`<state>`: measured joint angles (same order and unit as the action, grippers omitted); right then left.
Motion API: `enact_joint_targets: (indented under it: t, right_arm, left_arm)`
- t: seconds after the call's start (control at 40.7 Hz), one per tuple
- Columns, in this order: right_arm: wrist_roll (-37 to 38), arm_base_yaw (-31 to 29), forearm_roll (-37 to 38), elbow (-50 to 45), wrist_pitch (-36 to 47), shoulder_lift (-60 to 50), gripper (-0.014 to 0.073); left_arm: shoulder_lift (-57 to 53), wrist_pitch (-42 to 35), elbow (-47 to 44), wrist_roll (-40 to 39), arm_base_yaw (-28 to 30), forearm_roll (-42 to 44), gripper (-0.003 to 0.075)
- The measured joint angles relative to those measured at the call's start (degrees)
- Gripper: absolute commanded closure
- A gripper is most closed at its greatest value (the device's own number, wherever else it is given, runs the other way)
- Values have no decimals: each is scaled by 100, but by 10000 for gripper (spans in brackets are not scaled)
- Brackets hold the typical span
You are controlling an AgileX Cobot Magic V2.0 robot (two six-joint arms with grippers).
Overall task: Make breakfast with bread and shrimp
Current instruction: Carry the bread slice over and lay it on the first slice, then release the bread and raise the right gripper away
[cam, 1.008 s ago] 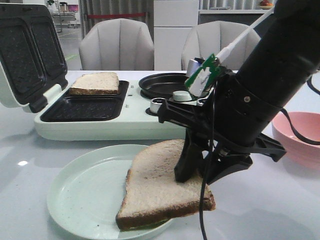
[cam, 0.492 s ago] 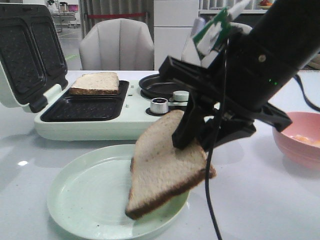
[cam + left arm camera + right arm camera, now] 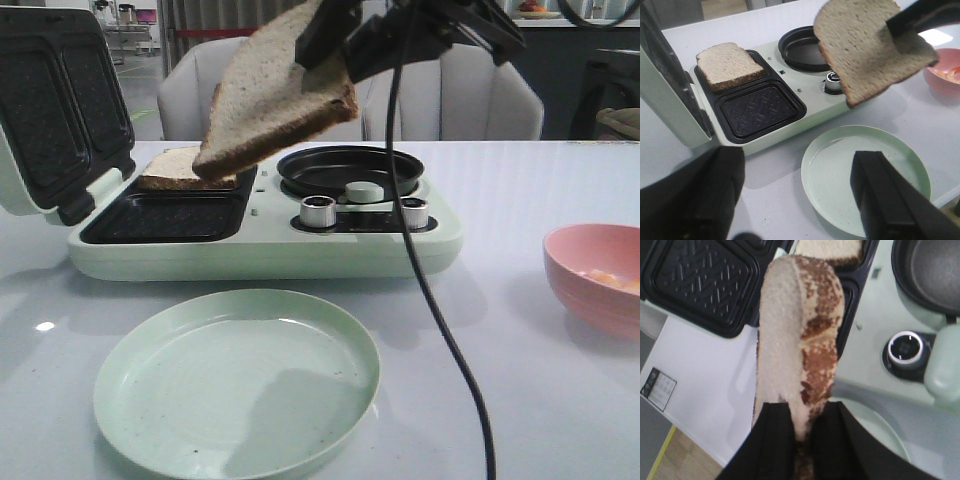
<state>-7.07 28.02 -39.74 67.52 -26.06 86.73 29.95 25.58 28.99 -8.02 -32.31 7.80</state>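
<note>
One bread slice (image 3: 275,95) gripped | right gripper (image 3: 800,432) body cropped

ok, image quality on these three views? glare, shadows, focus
Front view: sharp; small glare spot on the glossy white table, soft shadow across the pale green round plate. Left wrist view: open black left gripper blurred up close. Right wrist view: lifted brown-crusted bread slice fills the middle of the frame, slightly soft; black right gripper fingers dark, featureless.
</note>
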Motion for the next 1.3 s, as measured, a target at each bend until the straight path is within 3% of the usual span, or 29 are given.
enact_joint_targets:
  t: [0.467, 0.615, 0.762, 0.861, 1.058, 1.304]
  right_arm:
    - [0, 24, -302, 2987, -573, 2994, 519]
    - [0, 118, -383, 3691, -739, 3628, 416]
    - [0, 201, -395, 4022, -792, 4049, 188]
    - [0, 175, -384, 4056, -776, 4110, 105]
    - [0, 12, -70, 4056, -1046, 4062, 105]
    - [0, -121, 1068, 4056, -1504, 3476, 105]
  left_arm:
    - [0, 0, 0, 0, 0, 0, 213]
    - [0, 0, 0, 0, 0, 0, 213]
    - [0, 0, 0, 0, 0, 0, 213]
    - [0, 0, 0, 0, 0, 0, 213]
    - [0, 0, 0, 0, 0, 0, 213]
    - [0, 0, 0, 0, 0, 0, 213]
